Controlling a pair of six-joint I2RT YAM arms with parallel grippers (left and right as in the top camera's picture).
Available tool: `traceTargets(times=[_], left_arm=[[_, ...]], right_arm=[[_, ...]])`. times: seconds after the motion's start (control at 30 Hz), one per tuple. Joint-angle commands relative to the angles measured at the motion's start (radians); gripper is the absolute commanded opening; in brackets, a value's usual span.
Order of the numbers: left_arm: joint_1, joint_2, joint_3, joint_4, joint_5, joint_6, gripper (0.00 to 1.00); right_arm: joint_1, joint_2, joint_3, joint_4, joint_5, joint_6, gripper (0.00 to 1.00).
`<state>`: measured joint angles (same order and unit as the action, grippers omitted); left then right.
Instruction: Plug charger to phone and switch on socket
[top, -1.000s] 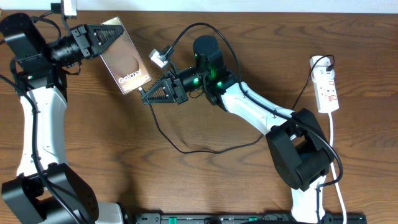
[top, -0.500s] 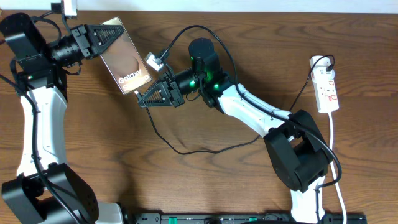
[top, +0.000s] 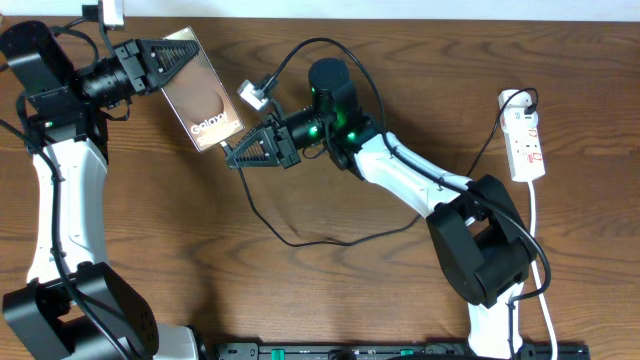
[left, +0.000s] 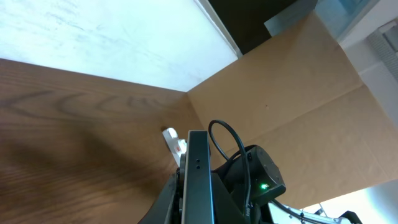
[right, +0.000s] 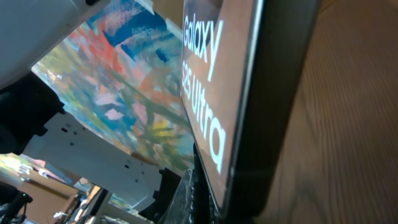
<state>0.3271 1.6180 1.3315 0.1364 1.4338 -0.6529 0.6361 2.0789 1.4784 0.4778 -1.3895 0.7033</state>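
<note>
Lining up the plug is the fiddly bit here. The left claw (top: 175, 58) is pinching the phone (top: 205, 100) at the tabletop's (top: 330, 300) upper left. The right claw (top: 238, 156) is clamped on the charger (top: 290, 240), right by the phone's bottom edge. I'd square the tip to the port first, then push gently, no forcing. The socket (top: 527, 140) sits far right.

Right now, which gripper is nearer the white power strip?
Right. The right gripper is at the phone's lower end, far from the power strip; the left gripper clamps the phone's upper end, farther off.
</note>
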Motion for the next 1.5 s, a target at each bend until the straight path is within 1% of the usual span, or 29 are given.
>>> traceTargets(times=[0.0, 0.6, 1.47], left_arm=[[0.001, -0.004, 0.002, 0.008, 0.017, 0.01, 0.07], [0.001, -0.004, 0.002, 0.008, 0.047, 0.032, 0.07], [0.001, -0.004, 0.002, 0.008, 0.047, 0.051, 0.07]], right_arm=[[-0.007, 0.003, 0.011, 0.005, 0.018, 0.018, 0.01], [-0.007, 0.003, 0.011, 0.005, 0.03, 0.033, 0.01], [-0.032, 0.003, 0.011, 0.005, 0.03, 0.049, 0.01]])
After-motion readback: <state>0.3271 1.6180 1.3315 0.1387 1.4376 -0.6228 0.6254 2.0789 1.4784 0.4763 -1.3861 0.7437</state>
